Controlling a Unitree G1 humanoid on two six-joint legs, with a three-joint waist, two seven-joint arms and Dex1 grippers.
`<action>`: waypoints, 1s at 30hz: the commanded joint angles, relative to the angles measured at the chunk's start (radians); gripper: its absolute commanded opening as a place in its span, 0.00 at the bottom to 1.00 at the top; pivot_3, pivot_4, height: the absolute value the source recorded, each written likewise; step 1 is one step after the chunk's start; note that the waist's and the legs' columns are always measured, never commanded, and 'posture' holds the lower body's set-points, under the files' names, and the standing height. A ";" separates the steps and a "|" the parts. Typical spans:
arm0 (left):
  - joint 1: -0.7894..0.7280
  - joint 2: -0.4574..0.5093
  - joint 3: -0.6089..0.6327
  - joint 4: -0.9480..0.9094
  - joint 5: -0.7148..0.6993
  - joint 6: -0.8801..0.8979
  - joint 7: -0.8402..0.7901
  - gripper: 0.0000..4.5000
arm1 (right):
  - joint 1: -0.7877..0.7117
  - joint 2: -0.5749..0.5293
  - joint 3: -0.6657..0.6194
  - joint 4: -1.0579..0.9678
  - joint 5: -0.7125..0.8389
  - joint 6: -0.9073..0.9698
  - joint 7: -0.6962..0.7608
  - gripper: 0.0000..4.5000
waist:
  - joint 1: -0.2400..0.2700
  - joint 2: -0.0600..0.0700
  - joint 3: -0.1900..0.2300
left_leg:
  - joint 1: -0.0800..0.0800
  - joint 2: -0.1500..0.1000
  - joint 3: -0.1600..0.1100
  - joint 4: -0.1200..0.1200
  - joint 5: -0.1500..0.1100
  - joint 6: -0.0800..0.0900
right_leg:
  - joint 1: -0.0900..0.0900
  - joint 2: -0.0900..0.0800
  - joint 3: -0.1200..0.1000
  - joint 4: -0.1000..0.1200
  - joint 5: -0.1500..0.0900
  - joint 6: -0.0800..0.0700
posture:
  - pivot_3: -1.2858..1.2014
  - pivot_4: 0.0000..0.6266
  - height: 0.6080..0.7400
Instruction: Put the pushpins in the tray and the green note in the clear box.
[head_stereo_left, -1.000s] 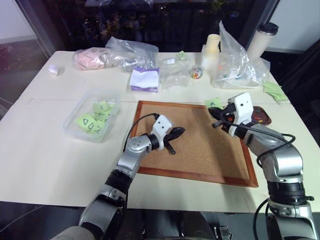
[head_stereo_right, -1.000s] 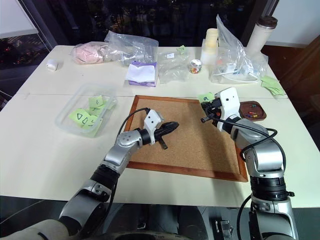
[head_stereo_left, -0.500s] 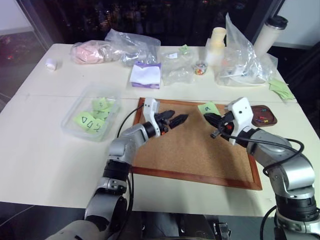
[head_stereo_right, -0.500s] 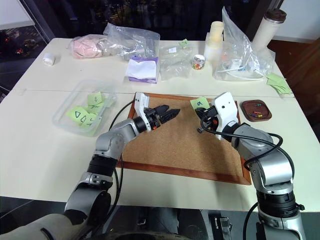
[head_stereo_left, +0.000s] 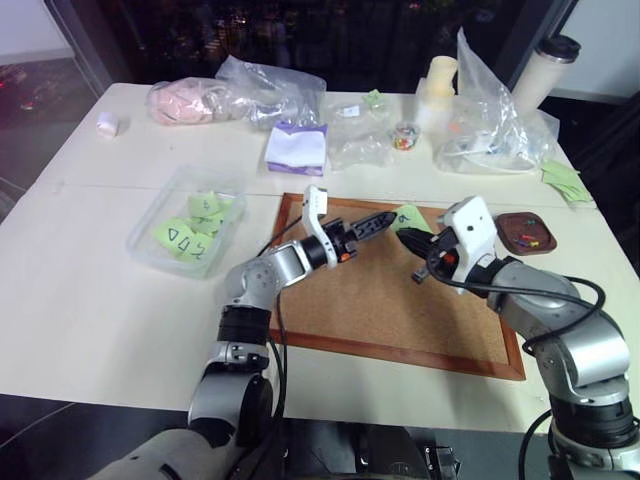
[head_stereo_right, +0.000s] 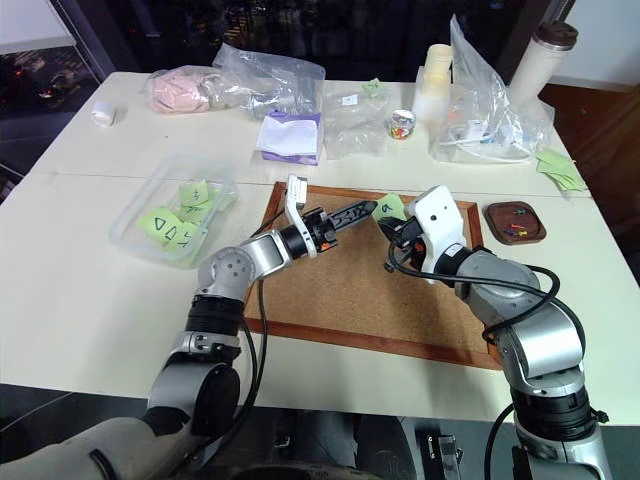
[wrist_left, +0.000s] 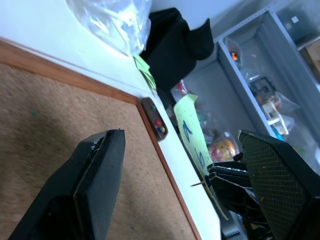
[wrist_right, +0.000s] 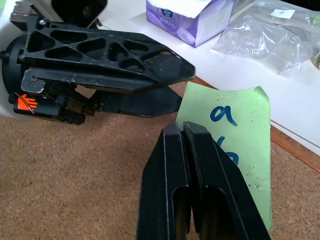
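My right gripper (wrist_right: 182, 127) is shut on a pushpin whose bare point (wrist_left: 196, 184) sticks out between the fingers. The green note (wrist_right: 240, 142), light green with blue handwriting, hangs on that pin, lifted above the corkboard (head_stereo_left: 400, 300). My left gripper (head_stereo_left: 378, 224) is open, level and pointing at the note, with its fingertips just short of the paper (wrist_left: 187, 125). Right of the board sits the small reddish-brown tray (head_stereo_left: 525, 232) with a few coloured pins in it. The clear box (head_stereo_left: 190, 222), at the left of the table, holds green notes with triangle outlines.
Crinkled plastic bags (head_stereo_left: 270, 90), a purple tissue box (head_stereo_left: 295, 150) and a small jar (head_stereo_left: 405, 137) line the back of the table. A tall cup (head_stereo_left: 545, 70) and loose green notes (head_stereo_left: 560, 180) are at the far right.
The left gripper opened, rolled and rose toward the note. The right gripper drew the pinned note off the board's far corner, leftward to meet it. The camera also shifted.
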 joint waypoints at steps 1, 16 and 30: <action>-0.030 -0.015 -0.002 0.005 -0.029 0.012 -0.012 0.89 | -0.009 -0.008 0.003 -0.066 0.017 0.002 0.001 0.00 | -0.001 0.000 0.000 | 0.000 0.000 0.000 0.000 0.000 0.000 | 0.000 0.000 0.000 0.000 0.000 0.000 | 0.52 0.24 1.00; -0.027 -0.017 -0.024 0.016 -0.022 0.000 -0.034 0.00 | -0.002 -0.019 -0.030 -0.124 0.039 0.034 -0.015 0.00 | 0.000 0.000 0.000 | 0.000 0.000 0.000 0.002 0.001 -0.002 | 0.000 0.000 0.000 0.001 0.000 0.000 | 0.52 0.24 1.00; 0.034 0.052 -0.134 0.022 0.124 -0.149 -0.100 0.00 | -0.122 0.052 -0.446 0.154 0.140 0.049 -0.204 0.00 | 0.003 0.001 -0.001 | 0.001 0.000 0.001 0.003 0.002 -0.003 | 0.001 0.000 0.001 0.003 0.000 0.000 | 0.52 0.24 1.00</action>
